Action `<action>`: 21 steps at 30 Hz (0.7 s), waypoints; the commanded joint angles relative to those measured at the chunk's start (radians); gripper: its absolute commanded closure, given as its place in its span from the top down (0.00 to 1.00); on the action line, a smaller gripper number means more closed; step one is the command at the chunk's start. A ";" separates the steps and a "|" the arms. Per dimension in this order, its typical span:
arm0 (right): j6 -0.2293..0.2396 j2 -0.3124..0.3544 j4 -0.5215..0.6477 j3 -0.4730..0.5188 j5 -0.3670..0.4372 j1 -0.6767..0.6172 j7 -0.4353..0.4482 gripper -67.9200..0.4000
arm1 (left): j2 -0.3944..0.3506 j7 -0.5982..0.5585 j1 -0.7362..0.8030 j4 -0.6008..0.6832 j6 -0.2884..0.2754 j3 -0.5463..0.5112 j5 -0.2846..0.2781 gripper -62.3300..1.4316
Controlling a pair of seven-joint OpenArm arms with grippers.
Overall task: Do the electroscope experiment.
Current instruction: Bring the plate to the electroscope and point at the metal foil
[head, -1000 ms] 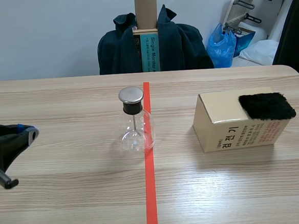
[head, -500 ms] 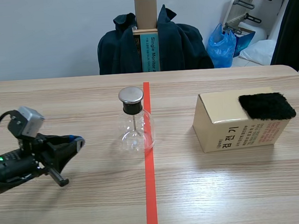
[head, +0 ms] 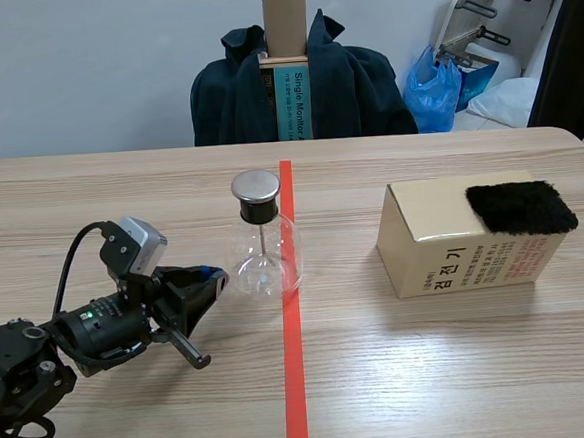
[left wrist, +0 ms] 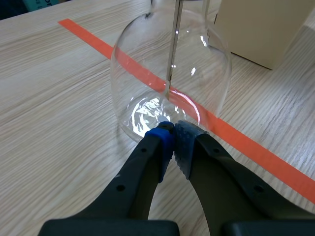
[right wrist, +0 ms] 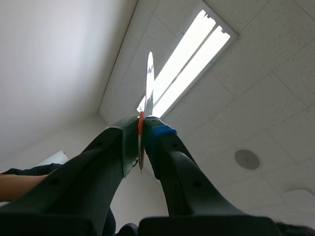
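The electroscope is a clear glass flask with a metal cap and a thin rod inside. It stands on the red tape line at mid table. My left gripper lies low on the table just left of it. In the left wrist view the shut gripper has its tips at the base of the flask; whether they touch the glass I cannot tell. The right arm is outside the scene view. Its gripper points at the ceiling, shut on a thin strip seen edge-on, orange near the pads.
A tan cardboard box stands right of the flask, with a black furry pad on its top; the box's corner shows beyond the flask in the left wrist view. A chair with a dark jacket stands behind the table.
My left arm has swept in from the table's left edge toward the right, and its shut gripper now sits right by the flask. The flask and box have not moved.
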 commanded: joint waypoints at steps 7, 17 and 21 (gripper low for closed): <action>0.120 -0.075 0.008 -0.057 0.042 0.153 0.071 0.02 | -0.009 -0.017 -0.011 0.019 0.012 -0.011 -0.009 0.07; 0.171 -0.197 -0.008 -0.451 -0.030 0.320 -0.020 0.02 | -0.009 -0.017 -0.011 0.019 0.019 -0.011 -0.010 0.07; 0.174 -0.249 -0.069 -0.620 -0.129 0.356 -0.023 0.02 | -0.009 -0.017 -0.011 0.019 0.038 -0.011 -0.010 0.07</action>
